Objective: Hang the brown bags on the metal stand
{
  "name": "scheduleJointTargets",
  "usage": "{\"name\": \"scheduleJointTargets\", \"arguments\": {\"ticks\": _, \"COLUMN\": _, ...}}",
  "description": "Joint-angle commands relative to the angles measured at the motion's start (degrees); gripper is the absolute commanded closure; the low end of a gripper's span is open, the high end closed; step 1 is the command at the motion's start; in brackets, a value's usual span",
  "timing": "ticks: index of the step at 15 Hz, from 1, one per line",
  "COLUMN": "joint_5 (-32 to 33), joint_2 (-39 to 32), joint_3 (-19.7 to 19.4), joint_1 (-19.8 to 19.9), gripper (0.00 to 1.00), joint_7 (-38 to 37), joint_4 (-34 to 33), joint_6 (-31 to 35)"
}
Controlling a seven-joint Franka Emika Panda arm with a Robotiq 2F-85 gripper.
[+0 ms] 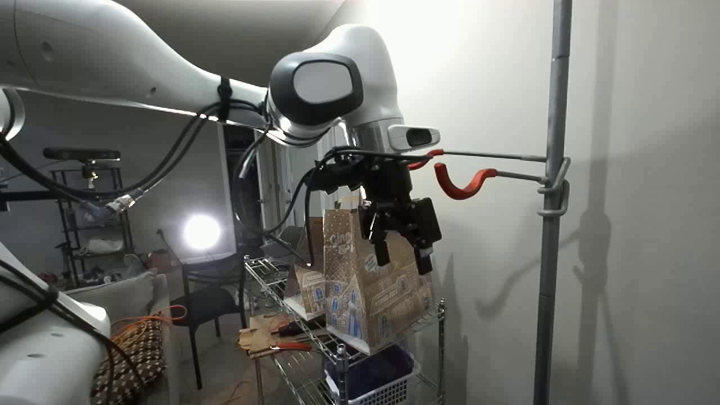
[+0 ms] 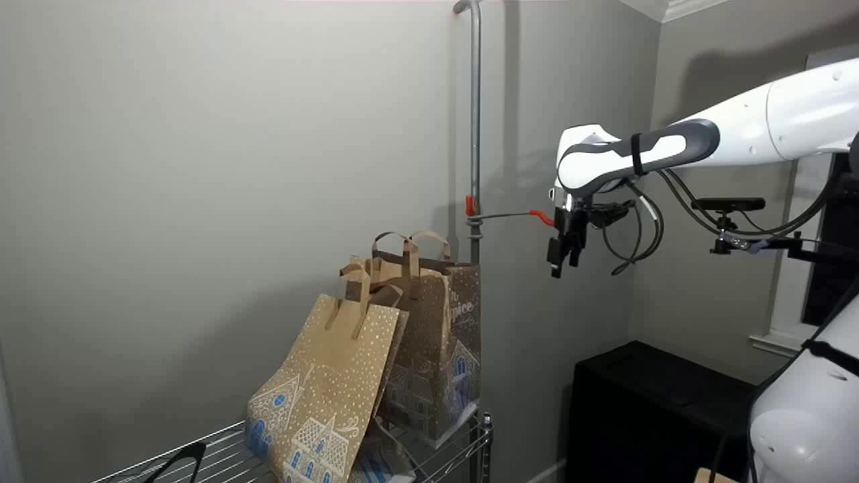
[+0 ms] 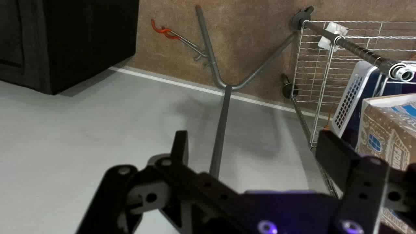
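Observation:
Two brown bags stand on a wire rack in both exterior views, handles up. The front bag (image 2: 335, 382) leans over; the rear bag (image 2: 433, 349) is more upright, near the pole. In an exterior view the bags (image 1: 388, 298) (image 1: 309, 289) overlap. Part of a bag (image 3: 386, 136) shows in the wrist view. The metal stand (image 1: 554, 112) (image 2: 475, 114) (image 3: 221, 136) holds a bare orange-red hook (image 1: 461, 188) (image 2: 542, 217). My gripper (image 1: 403, 265) (image 2: 565, 267) (image 3: 253, 143) is open and empty, pointing down beside the hook's end, apart from the bags. Whether it touches the hook cannot be told.
The wire rack (image 1: 441, 349) (image 2: 231, 453) carries a white basket (image 1: 388, 391) below the bags. The wall is close behind the stand. A large black box (image 2: 644, 416) (image 3: 87, 42) stands under the arm. Another orange-red hook (image 3: 165, 32) shows low by the floor.

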State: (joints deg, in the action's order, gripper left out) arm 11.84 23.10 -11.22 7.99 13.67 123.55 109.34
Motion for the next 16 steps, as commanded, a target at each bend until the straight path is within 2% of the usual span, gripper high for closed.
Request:
{"name": "scheduleJointTargets", "arguments": {"ticks": 1, "joint_5": -0.1, "joint_2": 0.0, "joint_3": 0.1, "joint_1": 0.1, "gripper": 0.0, "joint_7": 0.0, "joint_4": -0.1, "joint_6": -0.1}}
{"name": "scheduleJointTargets", "arguments": {"ticks": 7, "joint_5": -0.1, "joint_2": 0.0, "joint_3": 0.1, "joint_1": 0.1, "gripper": 0.0, "joint_7": 0.0, "joint_4": -0.1, "joint_6": -0.1}}
{"name": "scheduleJointTargets", "arguments": {"ticks": 8, "joint_5": -1.8, "joint_2": 0.5, "joint_3": 0.7, "joint_1": -1.3, "gripper": 0.0, "joint_7": 0.5, "joint_4": 0.7, "joint_6": 0.9}}
{"name": "scheduleJointTargets", "arguments": {"ticks": 11, "joint_5": -6.8, "joint_2": 2.5, "joint_3": 5.6, "joint_1": -5.6, "gripper": 0.0, "joint_7": -3.5, "joint_4": 1.9, "joint_6": 0.6}}
{"name": "scheduleJointTargets", "arguments": {"ticks": 13, "joint_5": -9.1, "joint_2": 2.6, "joint_3": 9.4, "joint_1": -8.4, "gripper": 0.0, "joint_7": -6.7, "joint_4": 0.3, "joint_6": -0.6}}
{"name": "scheduleJointTargets", "arguments": {"ticks": 16, "joint_5": -9.2, "joint_2": 1.4, "joint_3": 14.1, "joint_1": -10.1, "gripper": 0.0, "joint_7": -14.7, "joint_4": -3.0, "joint_6": -2.9}}
